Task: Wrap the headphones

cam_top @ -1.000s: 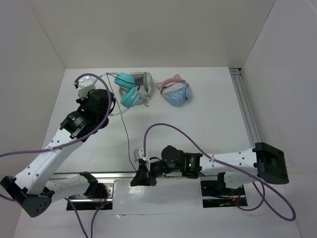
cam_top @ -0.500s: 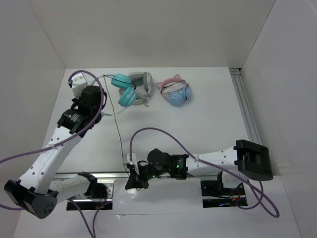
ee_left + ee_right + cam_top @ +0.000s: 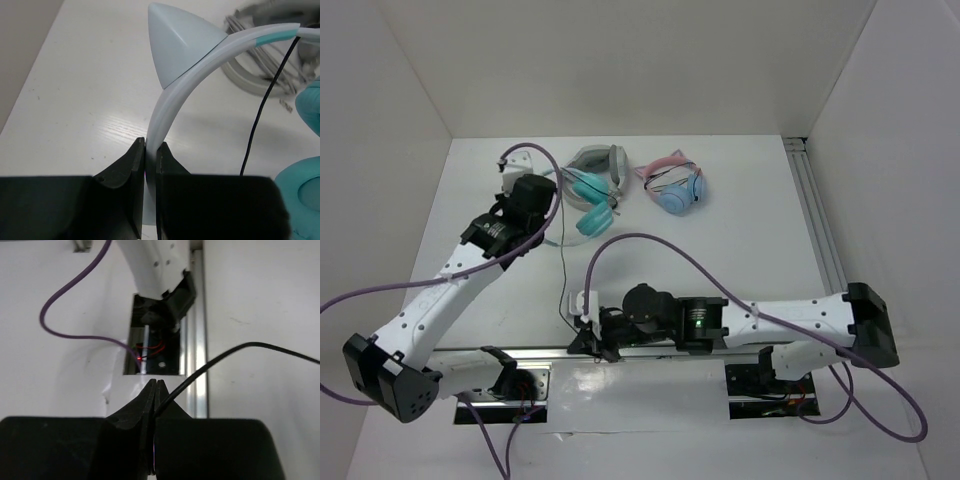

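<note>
The teal headphones [image 3: 591,205] are held up above the table, in front of the grey pair. My left gripper [image 3: 552,222] is shut on their pale headband [image 3: 200,65], just below one cat ear [image 3: 175,40]. A teal ear cup [image 3: 300,195] shows at the right of the left wrist view. The thin black cable [image 3: 563,275] runs from the headphones down toward the near edge. My right gripper [image 3: 582,340] is shut on that cable [image 3: 225,357] near the front rail, its fingertips [image 3: 161,390] pressed together.
Grey headphones [image 3: 605,160] lie on the table behind the raised teal pair. Pink-banded light-blue headphones [image 3: 675,188] lie to their right. A metal rail [image 3: 815,220] runs along the right side. The left arm's base [image 3: 155,270] and purple cable [image 3: 65,332] are close to the right gripper.
My left gripper swung left, then back right, carrying the headband, and the teal cups shifted right and nearer. My right gripper moved left and slightly away from the front edge with the cable.
</note>
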`<state>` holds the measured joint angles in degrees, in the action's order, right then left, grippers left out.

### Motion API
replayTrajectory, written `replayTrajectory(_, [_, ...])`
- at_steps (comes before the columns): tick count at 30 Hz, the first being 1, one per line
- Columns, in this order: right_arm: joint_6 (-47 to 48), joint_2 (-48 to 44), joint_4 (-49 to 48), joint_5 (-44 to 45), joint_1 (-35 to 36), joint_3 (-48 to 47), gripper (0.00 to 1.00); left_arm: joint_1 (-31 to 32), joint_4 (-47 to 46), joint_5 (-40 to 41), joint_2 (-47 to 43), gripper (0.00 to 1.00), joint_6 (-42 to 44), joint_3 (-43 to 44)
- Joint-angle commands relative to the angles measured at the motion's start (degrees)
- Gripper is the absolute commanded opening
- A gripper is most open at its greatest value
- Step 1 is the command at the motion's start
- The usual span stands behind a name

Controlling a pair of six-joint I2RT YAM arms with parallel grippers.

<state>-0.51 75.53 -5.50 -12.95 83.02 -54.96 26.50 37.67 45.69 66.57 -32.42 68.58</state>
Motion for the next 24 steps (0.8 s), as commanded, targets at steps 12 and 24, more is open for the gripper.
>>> replayTrajectory(12, [14.4, -9.3, 21.8, 32.0, -13.8, -15.6, 0.0, 9.2, -0.5, -16.9, -5.1, 0.0, 13.9, -7.1])
replayTrajectory(24, [13.7, -1.2, 21.1, 32.5, -16.9, -23.0, 0.0, 11.6, -0.4, -18.8, -2.6, 0.0, 14.3, -7.8])
